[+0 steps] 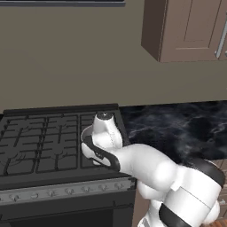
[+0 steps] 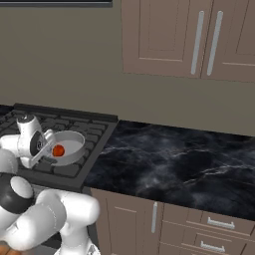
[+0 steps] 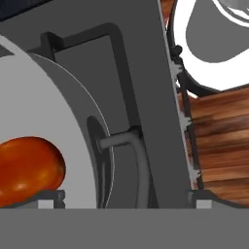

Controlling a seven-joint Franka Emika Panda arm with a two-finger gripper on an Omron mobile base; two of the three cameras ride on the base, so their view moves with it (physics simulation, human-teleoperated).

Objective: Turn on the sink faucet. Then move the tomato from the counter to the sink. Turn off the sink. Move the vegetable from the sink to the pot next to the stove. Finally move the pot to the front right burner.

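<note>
Grey pot [image 2: 69, 148] with the tomato [image 2: 58, 150] inside is seen on the stove [image 1: 40, 142]'s near right grate; gripper [image 3: 124, 197] jaws are spread around its handle [image 3: 127, 146].

Grey pot [image 2: 69, 147] on stove [image 1: 40, 142] front right grate, red-orange tomato [image 2: 58, 150] inside it

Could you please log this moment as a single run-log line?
stage: pot placed on burner | small round grey pot: on black gas stove, front right grate | round red-orange tomato: inside pot | gripper: open, straddling pot handle
</note>
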